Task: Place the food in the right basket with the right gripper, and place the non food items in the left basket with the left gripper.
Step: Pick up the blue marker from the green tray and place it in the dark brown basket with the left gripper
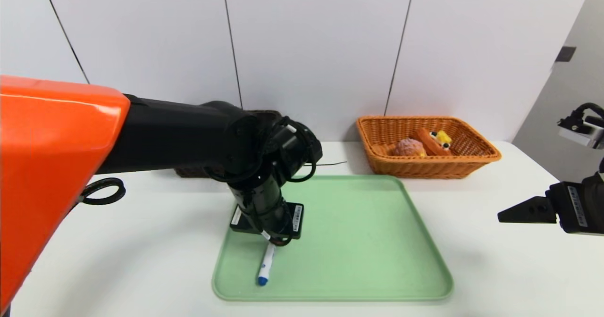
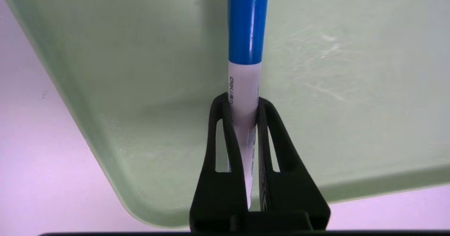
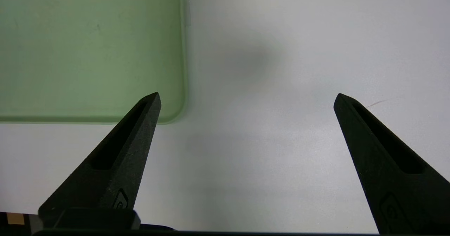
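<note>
A slim white marker point(image 1: 266, 264) with a blue cap point(image 2: 246, 21) is at the front left of the green tray point(image 1: 377, 222). My left gripper point(image 2: 242, 100) is shut on the marker's white barrel, and in the head view the wrist point(image 1: 266, 213) hides the fingers. The left basket point(image 1: 266, 114), dark brown, is mostly hidden behind this arm. The right basket point(image 1: 427, 168), orange-tan, holds the food: a pinkish puff bun point(image 1: 408, 147) and a long orange roll point(image 1: 436, 140). My right gripper point(image 1: 516, 212) point(image 3: 248, 97) hovers open and empty over the bare table right of the tray.
The white table point(image 1: 495, 270) runs round the tray point(image 3: 88, 53) on every side. A white panelled wall point(image 1: 311, 48) stands close behind the baskets. A black cable loop point(image 1: 104, 191) hangs by the left arm's orange shell.
</note>
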Robot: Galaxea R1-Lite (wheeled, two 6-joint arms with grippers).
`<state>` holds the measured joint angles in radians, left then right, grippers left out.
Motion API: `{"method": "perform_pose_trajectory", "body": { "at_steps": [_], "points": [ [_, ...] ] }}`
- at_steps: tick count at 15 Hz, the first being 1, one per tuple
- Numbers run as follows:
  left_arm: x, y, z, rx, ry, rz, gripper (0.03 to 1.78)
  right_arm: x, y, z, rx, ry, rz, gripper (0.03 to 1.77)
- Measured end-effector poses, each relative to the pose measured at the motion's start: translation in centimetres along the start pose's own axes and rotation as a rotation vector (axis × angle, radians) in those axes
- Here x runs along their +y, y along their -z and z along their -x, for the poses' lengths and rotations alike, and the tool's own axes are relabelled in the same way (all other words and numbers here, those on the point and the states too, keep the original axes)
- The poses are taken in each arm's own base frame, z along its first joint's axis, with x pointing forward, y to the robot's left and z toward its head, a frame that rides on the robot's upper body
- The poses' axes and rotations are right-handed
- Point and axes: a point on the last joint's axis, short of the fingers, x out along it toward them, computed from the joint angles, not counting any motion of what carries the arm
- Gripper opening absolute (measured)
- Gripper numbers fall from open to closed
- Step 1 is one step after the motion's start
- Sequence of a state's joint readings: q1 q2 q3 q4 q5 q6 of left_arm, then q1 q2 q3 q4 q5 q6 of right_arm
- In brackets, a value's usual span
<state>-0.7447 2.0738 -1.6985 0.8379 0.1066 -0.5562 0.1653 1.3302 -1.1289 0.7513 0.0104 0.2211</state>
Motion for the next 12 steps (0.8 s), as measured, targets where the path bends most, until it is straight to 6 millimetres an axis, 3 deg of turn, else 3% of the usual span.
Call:
{"method": "perform_pose_trajectory", "body": {
  "at_steps": [4,8,12],
  "points": [
    [-1.6,-1.1,4.2,-0.116,0.142,-0.045,0.15,0.0,0.0,0.0,-0.002,-0.002,0.001,1.70],
    [-2.4,-2.5,9.9,-0.332,0.295,-0.067,0.15,-0.1,-0.1,0.0,-0.005,0.000,-0.002,1.70],
    [-0.5,-4.2,14.3,-0.579,0.396,0.003,0.15,0.0,-0.6,0.0,-0.055,-0.005,-0.008,1.70]
  ]
}}
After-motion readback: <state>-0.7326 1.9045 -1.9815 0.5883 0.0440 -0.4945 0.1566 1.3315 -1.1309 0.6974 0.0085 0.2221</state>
